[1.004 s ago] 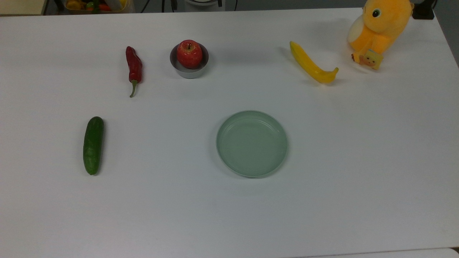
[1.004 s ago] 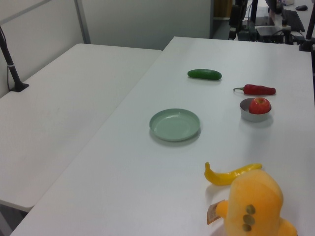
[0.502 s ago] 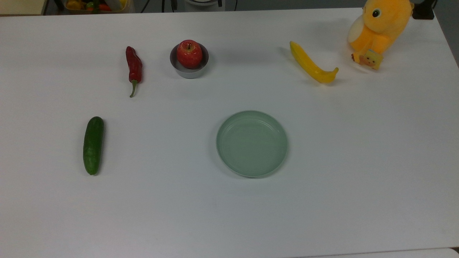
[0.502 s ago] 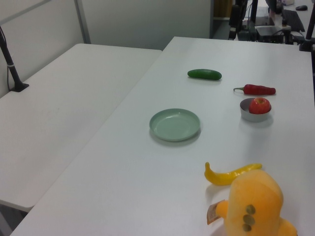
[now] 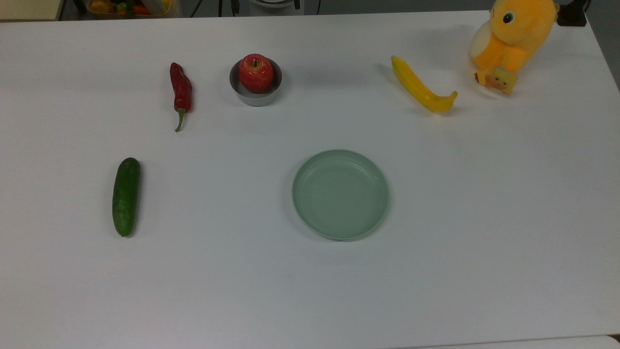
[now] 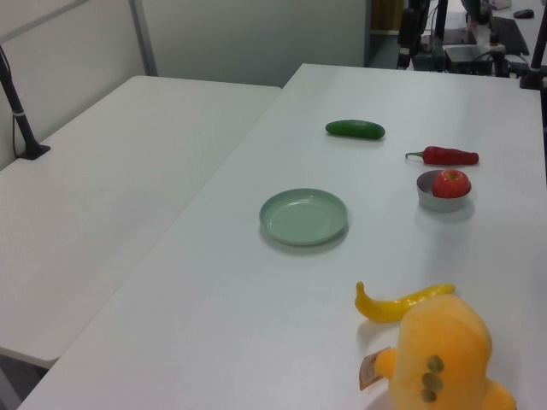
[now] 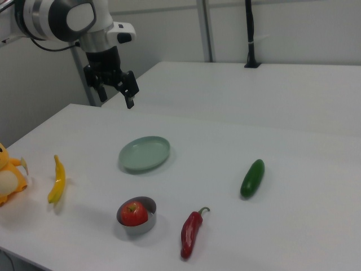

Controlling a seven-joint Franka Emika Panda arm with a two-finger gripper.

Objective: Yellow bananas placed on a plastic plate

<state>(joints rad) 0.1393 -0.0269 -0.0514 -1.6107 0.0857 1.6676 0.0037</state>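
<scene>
White counter [image 5: 310, 291] is taking up pretty much the whole scene, with a second white table [image 6: 111, 196] butting up against it on the left view's left.

Going near to far in the right view: the red chili pepper [image 7: 191, 232] is lying closest to the camera, and just beside it on the right view's left the red apple [image 7: 134, 213] is sitting inside the small grey bowl [image 7: 148, 223]. Next back, the cucumber [image 7: 252, 178] is lying off toward the right view's right, while the yellow bananas [image 7: 57, 179] are lying flat on the counter toward the right view's left, near the orange plush toy [image 7: 10, 176] but not touching it. A bit further back the plastic plate [image 7: 144, 153] is sitting in the middle with nothing on it, well apart from the bananas.

The end effector [image 7: 129, 90] is hanging high in the air above the counter. Its fingers are looking fully spread and they're not gripping anything. The bananas are lying down on the counter, well apart from it and off to the right view's left.

In the top view the bananas [image 5: 420, 87] are sitting up and to the top view's right of the plate [image 5: 340, 194], stem tip curling upward.
</scene>
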